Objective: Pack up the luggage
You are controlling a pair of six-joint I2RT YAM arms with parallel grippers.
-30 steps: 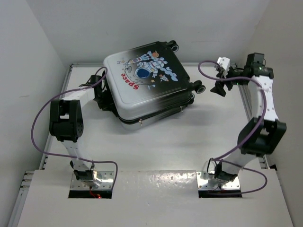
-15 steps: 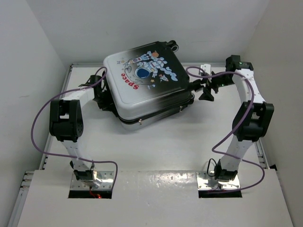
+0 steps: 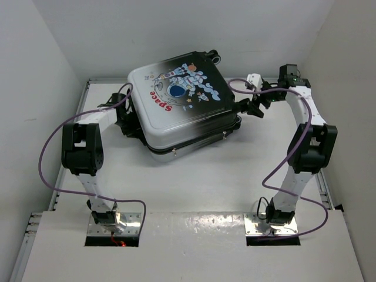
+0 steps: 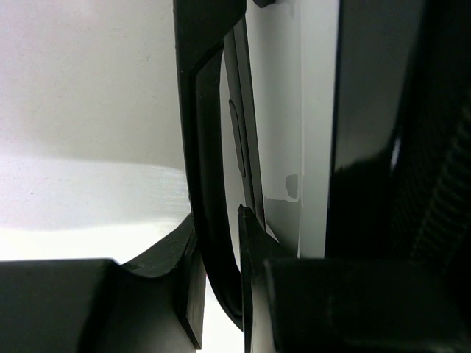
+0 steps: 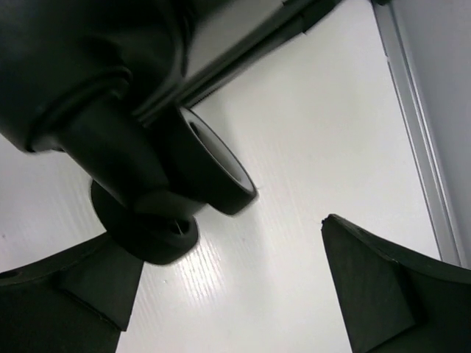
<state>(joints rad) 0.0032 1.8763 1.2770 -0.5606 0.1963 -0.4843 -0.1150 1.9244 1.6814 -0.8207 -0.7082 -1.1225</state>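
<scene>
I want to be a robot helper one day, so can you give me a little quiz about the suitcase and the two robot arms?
1. True or false: the suitcase lies with its astronaut picture facing up.
2. Which part of the suitcase is the right gripper nearest? A) a black wheel B) the astronaut's helmet C) the far corner by the wall
3. Fill in: the red word printed on the shell reads ____.

Key: 1 true. 2 A, and the fingers are spread wide beside it. 3 Space.
</scene>
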